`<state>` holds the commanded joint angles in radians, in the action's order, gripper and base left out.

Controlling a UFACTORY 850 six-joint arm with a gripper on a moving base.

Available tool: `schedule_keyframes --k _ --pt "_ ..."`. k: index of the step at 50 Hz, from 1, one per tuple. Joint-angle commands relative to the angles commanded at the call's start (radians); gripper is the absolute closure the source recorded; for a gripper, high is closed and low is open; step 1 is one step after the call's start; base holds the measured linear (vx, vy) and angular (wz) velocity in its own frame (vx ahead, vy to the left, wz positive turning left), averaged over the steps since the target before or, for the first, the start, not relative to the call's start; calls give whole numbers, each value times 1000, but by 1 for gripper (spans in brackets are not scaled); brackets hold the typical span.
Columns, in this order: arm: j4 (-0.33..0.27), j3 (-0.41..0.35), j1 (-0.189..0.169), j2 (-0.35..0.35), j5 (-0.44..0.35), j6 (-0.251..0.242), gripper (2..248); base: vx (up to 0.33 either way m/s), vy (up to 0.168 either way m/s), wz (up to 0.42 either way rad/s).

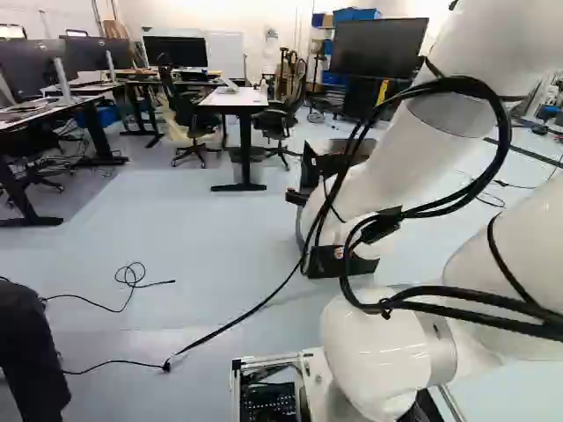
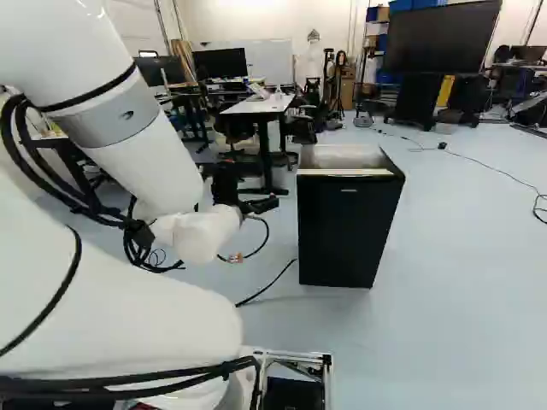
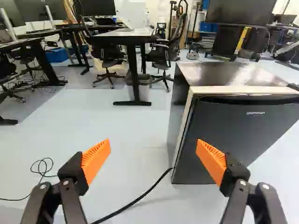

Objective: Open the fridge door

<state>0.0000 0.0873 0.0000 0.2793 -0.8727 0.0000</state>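
Note:
A small black fridge point(image 2: 346, 226) stands on the floor with its door shut against the body; in the right base view it is right of my gripper point(image 2: 260, 205). The wrist view shows my gripper point(image 3: 153, 148) wide open, nothing held between its orange pads. Seen from there, the fridge door point(image 3: 243, 135) lies ahead, mostly beyond one finger, whose pad point(image 3: 211, 158) overlaps it in the picture. The door's near upright edge and the fridge's side wall appear between the fingers. Whether that pad touches the door, I cannot tell. In the left base view the arm largely hides the fridge.
A black cable point(image 3: 140, 198) runs over the floor to the fridge's base. Behind stand a white-topped desk point(image 2: 261, 104), office chairs point(image 3: 161, 53) and a large screen point(image 2: 440, 38). At the left of the left base view, a person's dark-clothed leg point(image 1: 31, 352) stands near the base.

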Motion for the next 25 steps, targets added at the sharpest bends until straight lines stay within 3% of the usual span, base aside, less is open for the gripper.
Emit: schedule_keyframes --k 25 --pt "0 0 0 0 0 0 3 0 0 0"
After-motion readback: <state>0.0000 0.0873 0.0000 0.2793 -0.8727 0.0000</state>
